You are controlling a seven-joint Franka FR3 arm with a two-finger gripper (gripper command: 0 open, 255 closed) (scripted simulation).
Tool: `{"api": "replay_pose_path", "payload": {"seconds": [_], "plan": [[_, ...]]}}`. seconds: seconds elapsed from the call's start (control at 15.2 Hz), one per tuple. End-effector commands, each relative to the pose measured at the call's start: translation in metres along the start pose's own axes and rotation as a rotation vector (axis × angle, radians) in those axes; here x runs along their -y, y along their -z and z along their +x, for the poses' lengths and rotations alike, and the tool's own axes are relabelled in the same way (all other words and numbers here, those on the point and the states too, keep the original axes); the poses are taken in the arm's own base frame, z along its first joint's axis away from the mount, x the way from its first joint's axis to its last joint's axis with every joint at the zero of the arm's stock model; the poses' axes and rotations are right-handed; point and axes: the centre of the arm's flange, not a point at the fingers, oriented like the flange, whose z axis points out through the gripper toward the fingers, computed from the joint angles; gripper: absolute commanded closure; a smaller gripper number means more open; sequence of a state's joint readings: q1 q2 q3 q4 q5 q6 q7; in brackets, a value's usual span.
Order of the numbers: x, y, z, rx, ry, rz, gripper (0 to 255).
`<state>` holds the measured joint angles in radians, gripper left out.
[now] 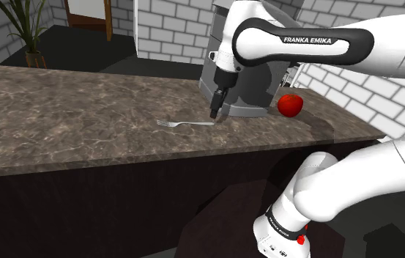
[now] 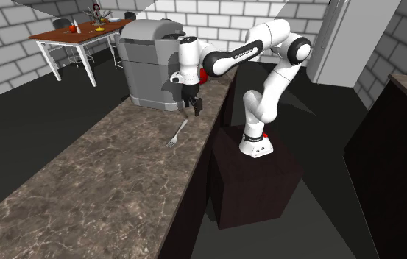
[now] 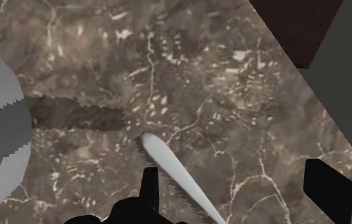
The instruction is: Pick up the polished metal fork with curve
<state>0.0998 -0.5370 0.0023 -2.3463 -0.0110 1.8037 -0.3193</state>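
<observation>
End effector [image 3: 235, 186] open over one fork [image 3: 168, 162]; one red fruit [image 1: 290, 104].

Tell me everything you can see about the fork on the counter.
The fork is slim, pale silvery and metal-looking, with short tines and a long narrow handle ending in a rounded tip. It lies flat on the brown marbled countertop, tines toward the shoulder view's left, handle toward the grey machine. The open gripper hangs just over the handle end; in the wrist view the handle lies between the fingers, unclasped.
</observation>
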Motion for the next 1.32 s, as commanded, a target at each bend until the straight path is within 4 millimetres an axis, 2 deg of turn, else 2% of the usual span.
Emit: {"api": "replay_pose_path", "payload": {"seconds": [0.0, 0.26, 0.59, 0.66, 1.12, 1.25], "plan": [[0.002, -0.008, 0.024, -0.010, 0.078, 0.006, 0], [0.013, -0.022, 0.071, -0.027, 0.230, 0.018, 0], [0.038, -0.038, 0.126, -0.049, 0.419, 0.034, 0], [0.039, -0.038, 0.126, -0.049, 0.421, 0.034, 0], [0.039, -0.078, 0.127, -0.049, 0.421, 0.034, 0], [0.039, -0.078, 0.127, -0.049, 0.421, 0.034, 0]]}}
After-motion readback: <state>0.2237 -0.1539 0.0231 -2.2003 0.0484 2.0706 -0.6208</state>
